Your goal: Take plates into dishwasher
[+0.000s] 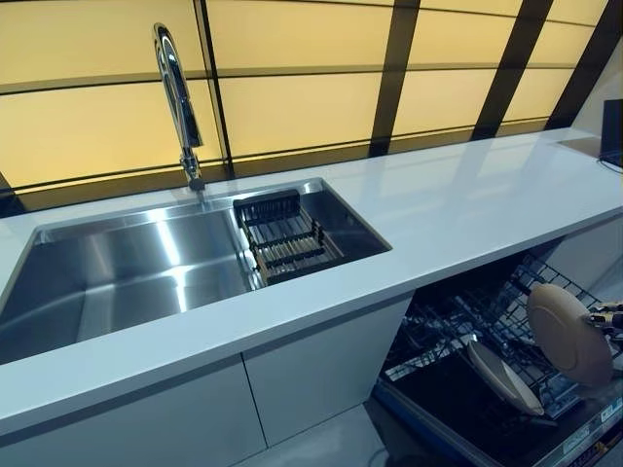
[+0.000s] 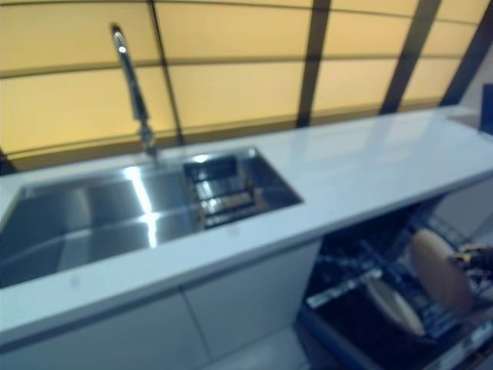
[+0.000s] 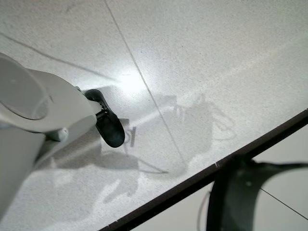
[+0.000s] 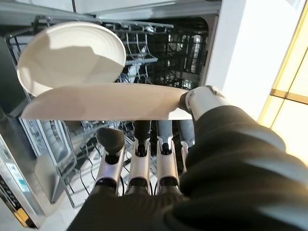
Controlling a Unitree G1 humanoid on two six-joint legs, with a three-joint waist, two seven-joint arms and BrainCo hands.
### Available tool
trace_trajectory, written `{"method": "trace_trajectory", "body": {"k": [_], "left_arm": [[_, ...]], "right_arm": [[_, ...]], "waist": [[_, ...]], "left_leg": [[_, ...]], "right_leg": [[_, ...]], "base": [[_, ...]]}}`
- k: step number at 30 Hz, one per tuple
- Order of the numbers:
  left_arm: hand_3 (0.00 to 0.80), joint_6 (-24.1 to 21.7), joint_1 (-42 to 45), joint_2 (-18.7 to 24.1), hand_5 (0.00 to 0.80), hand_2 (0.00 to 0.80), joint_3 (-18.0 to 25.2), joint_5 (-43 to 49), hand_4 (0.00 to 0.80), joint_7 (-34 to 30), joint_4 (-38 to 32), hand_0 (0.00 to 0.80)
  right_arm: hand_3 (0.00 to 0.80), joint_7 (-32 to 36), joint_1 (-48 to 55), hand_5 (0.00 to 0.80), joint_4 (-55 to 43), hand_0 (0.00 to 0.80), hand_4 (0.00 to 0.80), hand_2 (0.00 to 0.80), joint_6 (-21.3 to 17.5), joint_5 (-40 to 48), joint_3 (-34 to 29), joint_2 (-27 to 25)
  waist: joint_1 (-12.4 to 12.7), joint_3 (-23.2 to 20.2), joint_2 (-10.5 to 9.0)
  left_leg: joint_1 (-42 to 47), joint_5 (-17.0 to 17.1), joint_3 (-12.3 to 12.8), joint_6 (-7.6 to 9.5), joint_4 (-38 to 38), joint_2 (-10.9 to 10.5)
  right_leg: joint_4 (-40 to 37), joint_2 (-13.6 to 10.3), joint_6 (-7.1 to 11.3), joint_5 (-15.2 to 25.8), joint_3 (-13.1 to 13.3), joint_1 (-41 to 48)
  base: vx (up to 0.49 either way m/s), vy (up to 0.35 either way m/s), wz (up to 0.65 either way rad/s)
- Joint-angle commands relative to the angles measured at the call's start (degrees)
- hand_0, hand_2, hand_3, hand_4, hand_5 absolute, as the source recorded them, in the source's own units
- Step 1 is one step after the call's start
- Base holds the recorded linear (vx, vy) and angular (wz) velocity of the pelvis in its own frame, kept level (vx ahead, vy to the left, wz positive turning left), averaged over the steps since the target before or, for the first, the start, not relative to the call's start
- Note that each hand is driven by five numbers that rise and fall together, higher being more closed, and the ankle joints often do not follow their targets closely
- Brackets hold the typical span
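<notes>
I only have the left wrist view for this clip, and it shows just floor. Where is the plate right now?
Observer: The right hand pinches a plate by its edge, thumb on top and fingers beneath.
Operator: Is it in the dishwasher yet?
Observer: No. The head views show it held above the open dishwasher rack, not slotted in.
Operator: Anything already loaded?
Observer: Yes, a second plate stands tilted in the rack, nearer the door.
Operator: More plates waiting at the sink?
Observer: None show; the sink holds only a dark drain basket.
</notes>
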Motion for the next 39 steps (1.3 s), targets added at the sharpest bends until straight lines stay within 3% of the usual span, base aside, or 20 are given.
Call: {"method": "trace_trajectory", "body": {"k": [1, 10, 27, 39], "left_arm": [[0.0, -0.72, -2.94, 2.68, 0.0, 0.0, -0.06, -0.7, 0.0, -0.81, -0.22, 0.0], [0.0, -0.27, -3.31, 2.36, 0.0, 0.0, -0.01, -1.72, 0.0, -0.4, -1.23, 0.0], [0.0, -0.98, -3.61, 2.01, 0.0, 0.0, 0.52, -3.96, 0.0, 0.22, -3.27, 0.0], [0.0, -0.59, -3.71, 1.64, 0.0, 0.0, 0.57, -4.18, 0.0, 0.06, -4.2, 0.0]], "right_arm": [[0.8, -0.32, -7.44, 0.8, -1.28, 0.8, 0.8, 0.8, -3.28, -1.29, 2.53, 0.22], [0.8, -1.53, -7.57, 0.8, -4.91, 0.8, 0.8, 0.8, -3.43, -3.94, 4.86, 4.03], [0.8, -3.14, -5.71, 0.8, -7.98, 0.8, 0.8, 0.8, -3.47, -19.02, 7.26, 6.97], [0.8, -4.95, -1.79, 0.8, -5.58, 0.8, 0.8, 0.8, -3.53, -20.88, 6.01, 9.81]], "waist": [[2.62, 0.58, -2.94], [2.47, 2.29, -1.45], [2.04, 5.38, 0.57], [1.91, 5.96, 1.1]], "left_leg": [[4.08, -6.76, -2.11, 0.01, -0.12, -0.05], [3.0, -6.14, -2.27, -0.41, -0.12, -0.03], [1.56, -5.31, -1.88, -0.79, -0.12, -0.32], [1.57, -5.3, -1.59, -0.78, -0.12, -0.33]], "right_leg": [[0.97, -2.02, 3.82, 0.41, -2.78, -1.05], [1.05, -2.33, 3.72, 0.44, -3.31, -1.91], [1.78, -3.16, 3.64, 0.7, -3.59, -3.6], [1.98, -3.36, 3.73, 0.61, -3.55, -3.71]], "base": [[-0.045, -0.02, -0.01], [-0.043, -0.009, 0.03], [-0.014, 0.001, 0.01], [0.0, 0.0, 0.0]]}}
